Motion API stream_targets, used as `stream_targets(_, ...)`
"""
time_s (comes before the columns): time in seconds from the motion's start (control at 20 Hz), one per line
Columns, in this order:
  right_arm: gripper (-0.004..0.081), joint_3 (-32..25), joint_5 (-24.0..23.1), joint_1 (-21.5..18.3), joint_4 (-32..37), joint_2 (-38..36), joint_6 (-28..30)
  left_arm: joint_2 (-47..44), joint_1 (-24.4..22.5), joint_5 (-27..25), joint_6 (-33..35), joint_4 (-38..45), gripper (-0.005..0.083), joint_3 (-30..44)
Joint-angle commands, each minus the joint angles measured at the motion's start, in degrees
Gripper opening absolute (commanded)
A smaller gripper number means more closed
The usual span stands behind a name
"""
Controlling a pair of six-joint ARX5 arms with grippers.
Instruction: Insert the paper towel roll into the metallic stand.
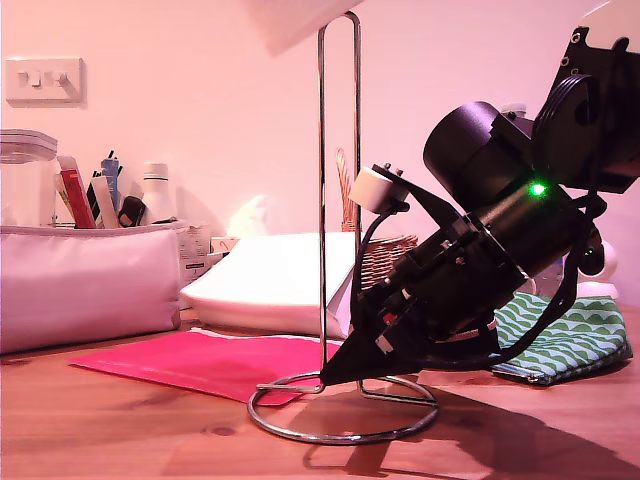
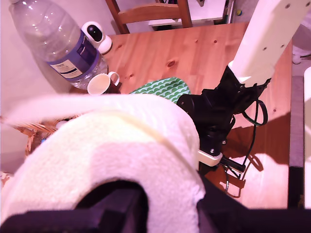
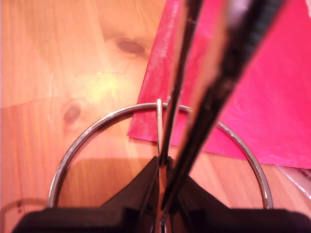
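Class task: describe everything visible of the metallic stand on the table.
The metallic stand is thin, shiny chrome-looking wire: a tall, narrow upright loop rising from a round ring base that lies flat on the wooden table, partly over a pink sheet. It stands upright. My second gripper is shut on the loop's foot. The paper towel roll hovers just above its top.
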State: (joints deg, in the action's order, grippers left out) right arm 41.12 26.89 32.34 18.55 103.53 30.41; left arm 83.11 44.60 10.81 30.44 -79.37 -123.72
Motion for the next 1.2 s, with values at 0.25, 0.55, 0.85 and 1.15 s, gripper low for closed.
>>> stream_targets(0.25, -0.0013, -1.6, -2.1, 0.6, -3.4, 3.0, -0.4, 4.2, -1.0, -1.8, -1.5, 1.1, -0.0024, 0.8)
stream_targets(0.55, 0.0024, -1.6, -2.5, 0.6, -6.1, 2.9, -0.7, 7.3, -0.9, -1.5, -1.5, 1.0, -0.0024, 0.8)
stream_targets(0.85, 0.0152, -1.6, -2.3, 0.6, -7.6, -1.4, -5.2, 7.3, -0.9, -3.4, -1.5, 1.0, -0.0024, 0.8)
stream_targets(1.15, 0.0198, -1.6, -2.1, 0.5, -10.3, -7.9, -5.1, 7.3, -0.9, -3.3, -2.0, 1.0, -0.0024, 0.8)
